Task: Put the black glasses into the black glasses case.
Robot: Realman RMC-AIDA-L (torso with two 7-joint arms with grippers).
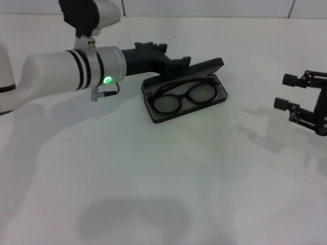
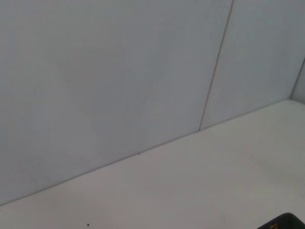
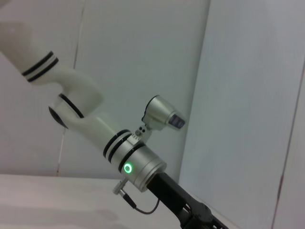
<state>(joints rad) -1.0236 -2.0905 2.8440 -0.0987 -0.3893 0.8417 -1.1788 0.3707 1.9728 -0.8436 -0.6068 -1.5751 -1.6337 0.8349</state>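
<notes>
Closing that lid, you risk pinching a temple: the black glasses (image 1: 183, 96) lie inside the black glasses case (image 1: 220, 96), left pincer (image 1: 180, 65) behind its lid, grip unclear; right pincer (image 1: 292, 93) released, well apart.

Left gripper (image 1: 180, 65) extended low; right gripper (image 1: 290, 93) parked, fingers apart

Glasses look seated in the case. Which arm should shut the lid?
Probably the left. Its gripper is already at the raised lid of the oblong black glasses case, behind the thick black-framed glasses lying inside. The right gripper sits open, far off to the side.
</notes>
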